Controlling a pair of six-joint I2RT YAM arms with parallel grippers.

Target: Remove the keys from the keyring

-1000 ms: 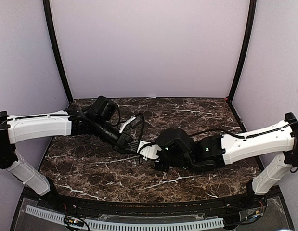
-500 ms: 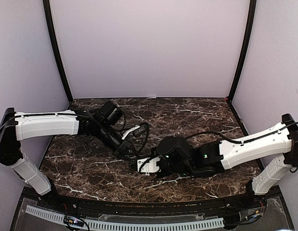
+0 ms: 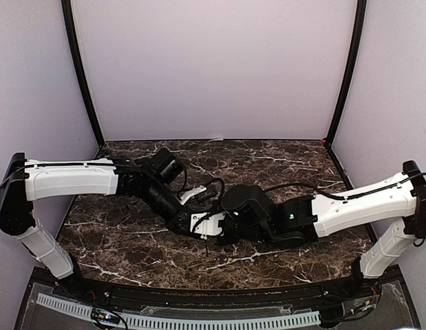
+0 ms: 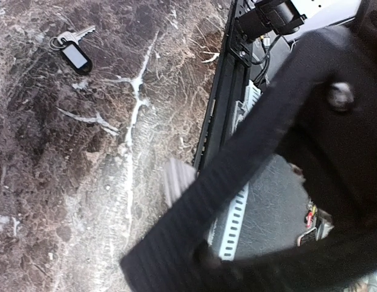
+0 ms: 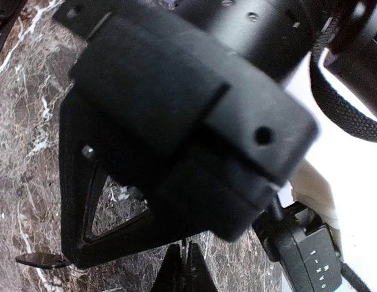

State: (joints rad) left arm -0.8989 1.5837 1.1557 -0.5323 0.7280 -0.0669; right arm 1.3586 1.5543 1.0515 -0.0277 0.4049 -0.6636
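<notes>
Two robot arms meet over the middle of a dark marble table [image 3: 281, 161], the left arm [image 3: 68, 180] reaching in from one side and the right arm [image 3: 364, 203] from the other, their black wrists crowded against each other. The keyring [image 4: 57, 41] lies flat on the marble, well apart from both pincers. Its small black fob [image 4: 77, 58] rests beside the ring, and one silvery key [image 4: 84, 31] is still threaded on it and pointing away. Seen from the left wrist, the ring sits in the far upper corner of the frame. The right gripper [image 4: 176, 201] fills much of that view as a dark blur; the left one is clenched, with a small thin metal thing between its fingers. The right gripper [image 5: 183, 271] is likewise pressed closed, its two tips meeting well above the stone, with the black body of the other arm looming right in front of its camera.
</notes>
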